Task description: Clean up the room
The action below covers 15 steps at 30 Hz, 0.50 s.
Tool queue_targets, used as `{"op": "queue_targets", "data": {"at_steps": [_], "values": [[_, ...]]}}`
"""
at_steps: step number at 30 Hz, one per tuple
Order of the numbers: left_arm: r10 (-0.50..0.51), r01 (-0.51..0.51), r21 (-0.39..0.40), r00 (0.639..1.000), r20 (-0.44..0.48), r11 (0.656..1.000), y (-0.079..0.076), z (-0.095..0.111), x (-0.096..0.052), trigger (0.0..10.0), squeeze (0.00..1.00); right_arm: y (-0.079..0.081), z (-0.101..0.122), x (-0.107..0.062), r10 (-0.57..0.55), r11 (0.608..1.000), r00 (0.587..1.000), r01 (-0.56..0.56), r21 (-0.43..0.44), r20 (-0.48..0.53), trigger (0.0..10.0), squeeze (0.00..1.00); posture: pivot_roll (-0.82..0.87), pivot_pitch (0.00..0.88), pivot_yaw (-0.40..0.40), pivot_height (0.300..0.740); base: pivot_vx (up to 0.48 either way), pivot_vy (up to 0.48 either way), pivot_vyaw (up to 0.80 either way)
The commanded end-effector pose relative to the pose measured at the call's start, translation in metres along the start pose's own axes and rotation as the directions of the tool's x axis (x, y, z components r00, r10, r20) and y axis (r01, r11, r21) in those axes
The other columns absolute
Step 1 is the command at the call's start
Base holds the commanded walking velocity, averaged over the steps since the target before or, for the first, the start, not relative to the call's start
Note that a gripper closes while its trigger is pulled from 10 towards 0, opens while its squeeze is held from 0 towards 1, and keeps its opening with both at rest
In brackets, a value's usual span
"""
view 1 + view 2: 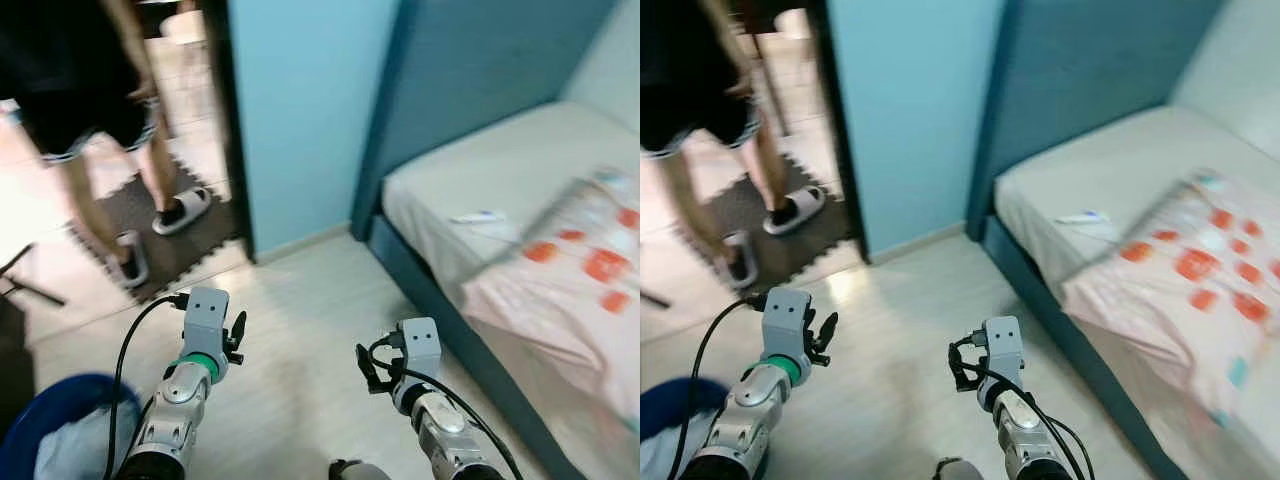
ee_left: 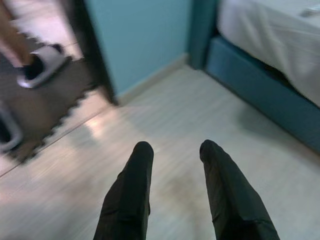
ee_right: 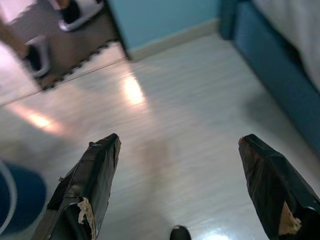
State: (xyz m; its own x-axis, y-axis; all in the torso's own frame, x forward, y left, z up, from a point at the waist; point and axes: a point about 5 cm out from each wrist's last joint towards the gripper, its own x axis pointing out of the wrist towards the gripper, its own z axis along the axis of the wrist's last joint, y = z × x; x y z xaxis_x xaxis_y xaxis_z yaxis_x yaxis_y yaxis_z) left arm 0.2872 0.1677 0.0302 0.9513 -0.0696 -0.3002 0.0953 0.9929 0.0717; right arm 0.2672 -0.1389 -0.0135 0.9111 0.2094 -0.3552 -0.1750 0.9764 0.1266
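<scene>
Over on the bed [image 1: 480, 180], a small white item [image 1: 477, 216] lies beside the patterned blanket [image 1: 580, 270], likely the next tidy-up target, so this looks like the approach step: walk closer, then reach. Both arms hover over the bare floor [image 1: 300, 330], left gripper [image 2: 175, 165] slightly parted and empty, right gripper [image 3: 180, 165] spread wide, holding nothing, with a blue basket [image 1: 50, 410] at the left.
</scene>
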Motion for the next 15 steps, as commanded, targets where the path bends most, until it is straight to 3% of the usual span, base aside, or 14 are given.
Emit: {"op": "queue_targets", "data": {"at_steps": [1,15], "values": [[-0.011,0.011,-0.004,1.000,-0.022,1.000,-0.0018,-0.0026,0.0002,10.0,0.00,-0.0013,-0.0053,-0.0023,-0.009,1.000,1.000,0.009,0.018,-0.019,10.0,0.00,-0.08,0.025,0.029,0.740,0.000,0.000,-0.78],[-0.023,0.023,-0.003,0.999,-0.022,1.000,-0.0038,-0.0028,-0.0004,10.0,0.00,-0.0002,-0.0057,-0.0025,-0.007,1.000,1.000,0.008,0.026,-0.017,10.0,0.00,-0.08,0.034,0.035,0.740,0.000,0.000,-0.78]]}}
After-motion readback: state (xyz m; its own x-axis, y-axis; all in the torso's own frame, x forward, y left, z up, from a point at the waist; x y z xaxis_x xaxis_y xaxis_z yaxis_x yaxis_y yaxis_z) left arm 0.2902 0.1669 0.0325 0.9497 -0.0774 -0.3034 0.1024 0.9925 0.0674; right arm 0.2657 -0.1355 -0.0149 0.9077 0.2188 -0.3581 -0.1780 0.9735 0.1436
